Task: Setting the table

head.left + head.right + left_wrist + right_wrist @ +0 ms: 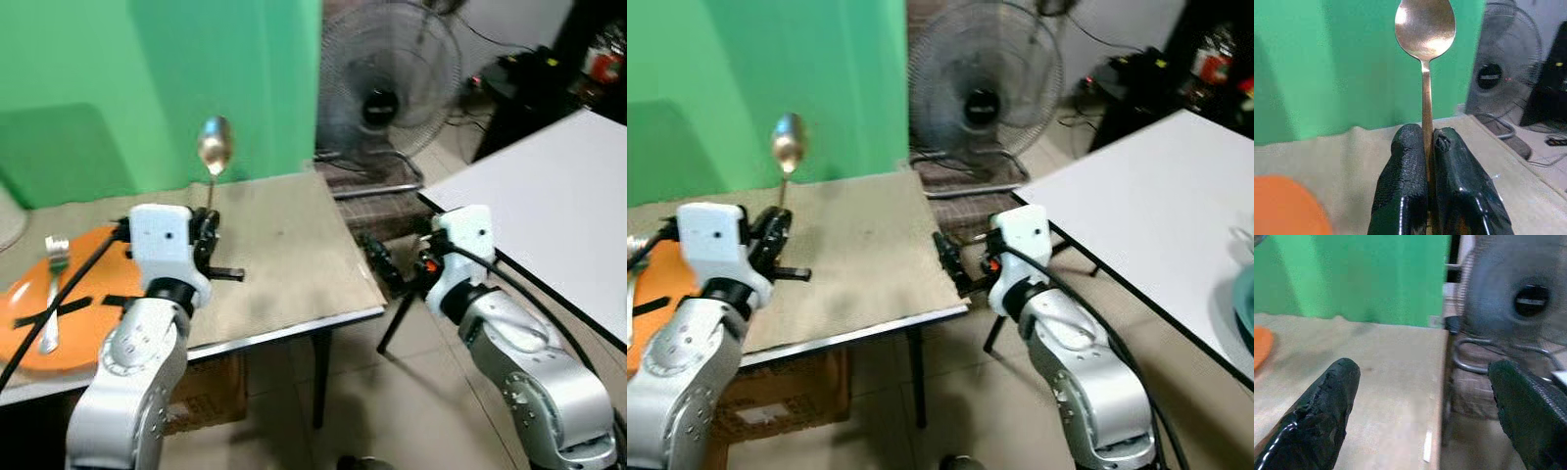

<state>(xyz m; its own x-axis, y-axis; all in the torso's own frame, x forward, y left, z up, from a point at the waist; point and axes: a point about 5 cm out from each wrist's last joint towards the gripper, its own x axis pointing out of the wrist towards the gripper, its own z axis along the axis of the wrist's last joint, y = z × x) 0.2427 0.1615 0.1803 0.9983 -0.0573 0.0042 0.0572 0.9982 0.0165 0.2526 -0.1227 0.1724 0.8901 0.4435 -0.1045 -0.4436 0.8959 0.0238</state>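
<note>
Glossy metal spoon (1424, 29); matt, rough beige table top (284, 255); glossy orange plate (73, 328).

Green backdrop (147, 88) fills the upper left of the frame, flat and with darker shadows across it. Beige-topped table (284, 245) sits in front of it, dark legs, cardboard box (206, 392) underneath at lower left. Grey pedestal fan (387, 83) at top centre, standing just past the table's far corner, metal base tubing on the floor below it. White table (558, 206) along the right edge, thin dark frame. Dark furniture with cables (529, 88) in the upper right corner. Floor (411, 411) is pale beige tile
</note>
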